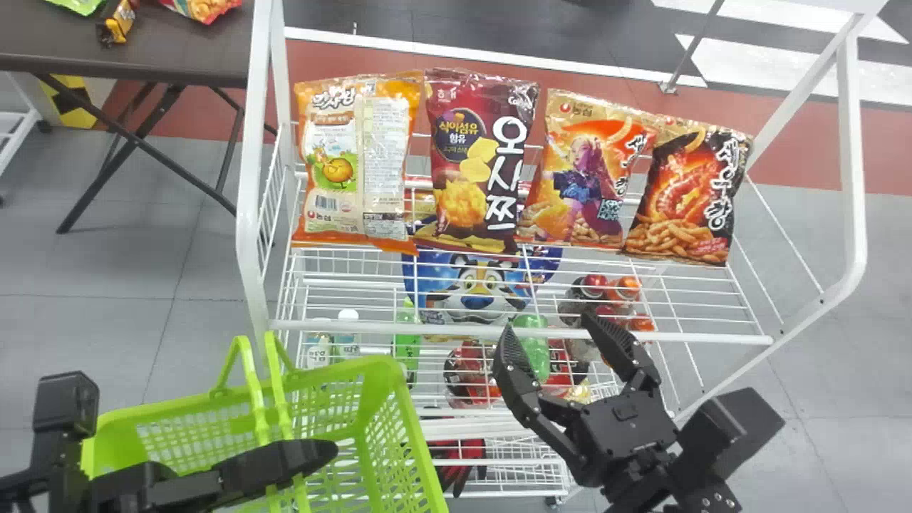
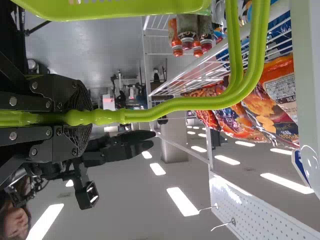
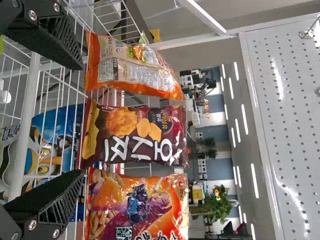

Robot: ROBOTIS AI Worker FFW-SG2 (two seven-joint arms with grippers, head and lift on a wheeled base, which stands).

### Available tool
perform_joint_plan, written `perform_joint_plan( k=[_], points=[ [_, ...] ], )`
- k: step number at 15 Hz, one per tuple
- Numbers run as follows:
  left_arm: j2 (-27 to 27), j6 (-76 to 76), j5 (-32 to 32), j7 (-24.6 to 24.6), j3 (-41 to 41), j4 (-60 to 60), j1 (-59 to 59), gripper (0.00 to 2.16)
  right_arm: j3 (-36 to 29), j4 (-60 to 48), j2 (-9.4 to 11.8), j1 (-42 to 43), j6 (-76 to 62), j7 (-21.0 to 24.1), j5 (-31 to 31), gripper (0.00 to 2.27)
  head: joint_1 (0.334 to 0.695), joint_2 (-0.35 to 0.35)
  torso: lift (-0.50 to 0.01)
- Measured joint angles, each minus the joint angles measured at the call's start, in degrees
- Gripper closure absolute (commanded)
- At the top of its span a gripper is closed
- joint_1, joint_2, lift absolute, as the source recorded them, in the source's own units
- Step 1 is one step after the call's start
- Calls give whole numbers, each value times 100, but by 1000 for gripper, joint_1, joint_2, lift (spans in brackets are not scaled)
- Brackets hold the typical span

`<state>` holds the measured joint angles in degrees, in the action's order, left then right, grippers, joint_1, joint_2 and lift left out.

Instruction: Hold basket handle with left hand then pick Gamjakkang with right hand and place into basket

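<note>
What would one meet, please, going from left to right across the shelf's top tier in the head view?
White left frame post → orange-and-white bag → maroon bag → orange bag with a printed figure → black bag → white right frame post.

It looks like a shop, with snack bags point(image 1: 479, 164) on a wire rack point(image 1: 527, 331) and a green shopping basket point(image 1: 410, 427).
</note>
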<state>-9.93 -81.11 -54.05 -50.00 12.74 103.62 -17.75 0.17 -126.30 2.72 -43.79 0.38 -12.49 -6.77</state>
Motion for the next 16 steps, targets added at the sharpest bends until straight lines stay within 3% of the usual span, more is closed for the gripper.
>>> perform_joint_plan(
  k=[3, 8, 11, 16],
  points=[
    [0, -4, 0, -18, -11, 0, 0, 2145, 238, 39, 25, 432, 574, 149, 118, 60, 695, -164, -17],
    [-25, -2, -3, -72, 2, 0, -29, 2145, 1080, 306, 57, 1604, 1692, 606, 531, 53, 695, -54, -17],
    [-41, -5, -8, -97, 33, 1, -47, 2145, 1597, 656, 25, 2343, 2130, 890, 738, 53, 695, 24, -17],
    [-131, -6, -28, -133, 58, -3, -30, 2145, 2085, 1516, -72, 3698, 2657, 1361, 762, 49, 695, 81, -17]
  ],
)
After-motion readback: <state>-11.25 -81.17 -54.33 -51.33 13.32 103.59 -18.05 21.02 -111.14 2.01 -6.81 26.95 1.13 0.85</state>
